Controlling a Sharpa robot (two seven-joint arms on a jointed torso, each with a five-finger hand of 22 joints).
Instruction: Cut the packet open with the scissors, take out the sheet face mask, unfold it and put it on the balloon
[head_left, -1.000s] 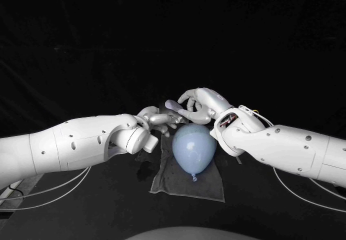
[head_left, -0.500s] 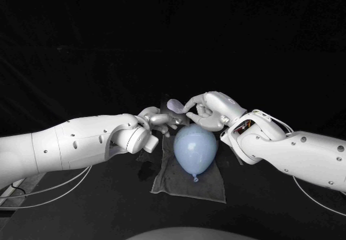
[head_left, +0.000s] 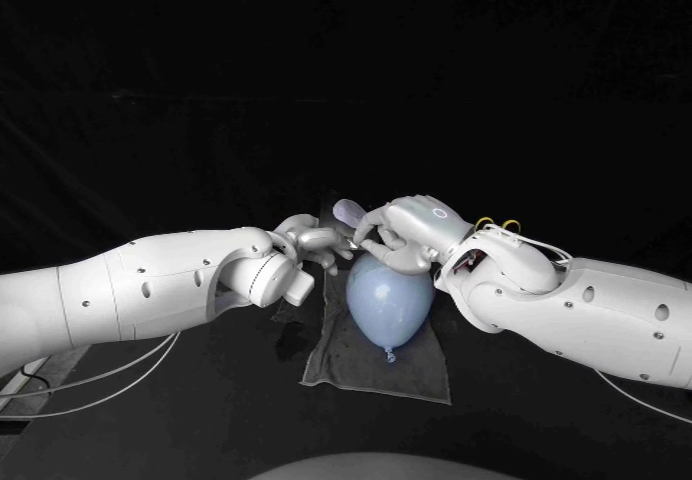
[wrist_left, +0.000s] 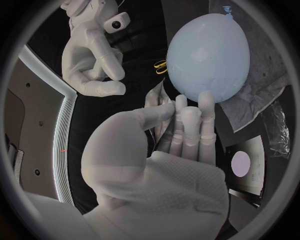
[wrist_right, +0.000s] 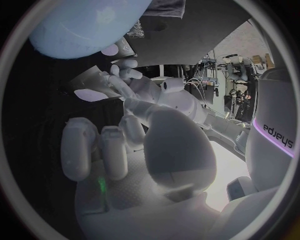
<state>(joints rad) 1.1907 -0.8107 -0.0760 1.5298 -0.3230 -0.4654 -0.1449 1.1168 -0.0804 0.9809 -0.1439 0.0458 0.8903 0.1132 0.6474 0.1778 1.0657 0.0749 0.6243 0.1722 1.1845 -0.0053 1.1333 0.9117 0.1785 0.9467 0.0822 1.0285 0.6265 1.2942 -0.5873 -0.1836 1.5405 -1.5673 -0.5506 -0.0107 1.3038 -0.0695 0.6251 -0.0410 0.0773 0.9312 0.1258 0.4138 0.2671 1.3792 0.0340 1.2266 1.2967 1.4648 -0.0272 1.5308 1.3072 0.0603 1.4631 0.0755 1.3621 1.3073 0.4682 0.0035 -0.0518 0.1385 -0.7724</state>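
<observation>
Balloon (head_left: 387, 300): pale blue, inflated, lying on a grey cloth (head_left: 368, 375) spread on the black desk (head_left: 548, 420). The knotted end is turned toward the robot and the rounded end points away, toward both hands.

Left hand (head_left: 315, 240): seen just beyond the balloon's rounded end, on its left. In the left wrist view the left hand (wrist_left: 169, 145) has its fingers held straight and pressed side by side, with the thumb brought across to them. A silver-grey mask (wrist_left: 156, 100) packet is pinched between thumb and fingers. The packet is flat and wide, not folded narrow. The fingertips lie at the edge of the balloon (wrist_left: 209, 55); whether they touch it cannot be told.

In the head view a rounded pale oval printed on the packet shows between the two hands, above the balloon's far end.

Right hand (head_left: 408, 228): placed over the balloon's rounded end, close to the left hand. In the left wrist view the right hand (wrist_left: 94, 65) has its fingers curled in toward the thumb. Nothing is seen inside them, and a gap is seen between this hand and the packet. The right wrist view shows the right hand (wrist_right: 125, 150) with its fingers bent inward, and the balloon (wrist_right: 81, 25) beyond them.

The mask is not on the balloon. The cloth (wrist_left: 256, 97) is creased where it shows beside the balloon.
</observation>
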